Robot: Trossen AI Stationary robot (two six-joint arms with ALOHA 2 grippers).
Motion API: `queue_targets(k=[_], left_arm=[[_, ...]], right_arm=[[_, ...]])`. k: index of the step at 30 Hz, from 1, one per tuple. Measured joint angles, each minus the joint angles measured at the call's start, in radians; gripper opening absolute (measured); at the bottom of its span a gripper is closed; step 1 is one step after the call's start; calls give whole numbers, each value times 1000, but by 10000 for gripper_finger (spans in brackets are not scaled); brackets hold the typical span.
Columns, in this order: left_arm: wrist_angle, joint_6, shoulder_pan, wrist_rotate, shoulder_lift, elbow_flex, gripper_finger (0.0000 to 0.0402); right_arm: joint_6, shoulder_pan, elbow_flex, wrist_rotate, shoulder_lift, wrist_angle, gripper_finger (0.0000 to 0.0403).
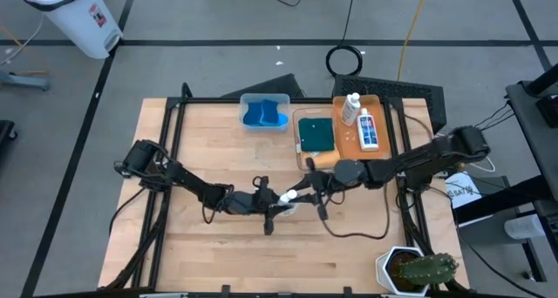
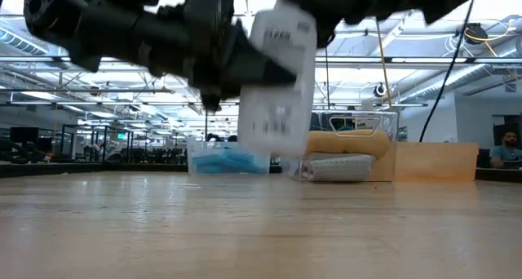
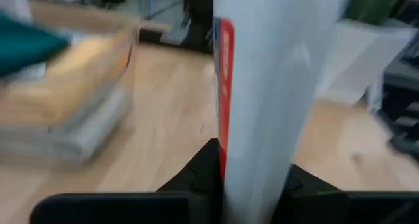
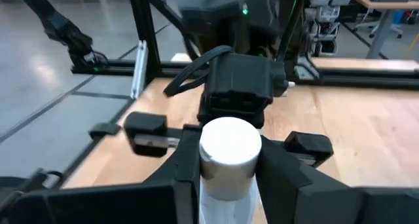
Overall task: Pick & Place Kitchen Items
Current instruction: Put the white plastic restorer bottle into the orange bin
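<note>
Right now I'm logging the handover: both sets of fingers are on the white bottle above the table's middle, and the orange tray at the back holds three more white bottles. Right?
Nearly. The orange tray holds two white bottles, not three, as the high view shows. The rest stands: the left fingers and right fingers both clamp the held white bottle above the table's middle.

white bottles: I count three, one (image 1: pixel 286 197) between my two pincers, two (image 1: pixel 351 108) lying on the orange tray (image 1: pixel 384 150)
orange trays: one
clear bins: two, one (image 1: pixel 264 98) with blue cloth pieces (image 1: pixel 264 115), one (image 1: pixel 302 159) with folded cloths
folded cloths: I make out a dark green (image 1: pixel 316 132), a mustard-yellow (image 2: pixel 347 143), a grey (image 2: pixel 338 170)
potted cactus (image 1: pixel 425 269): one
</note>
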Motion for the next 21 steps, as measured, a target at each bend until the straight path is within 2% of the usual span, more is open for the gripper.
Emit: queue_targets(k=[8, 12, 21], left_arm=[[-86, 89, 0, 42, -205, 0, 63], [-118, 89, 14, 50, -281, 4, 63], [-87, 86, 57, 75, -298, 0, 64]], right_arm=[[-7, 2, 3, 37, -276, -270, 80], [10, 0, 2, 48, -378, -312, 80], [13, -1, 0, 18, -383, -307, 80]])
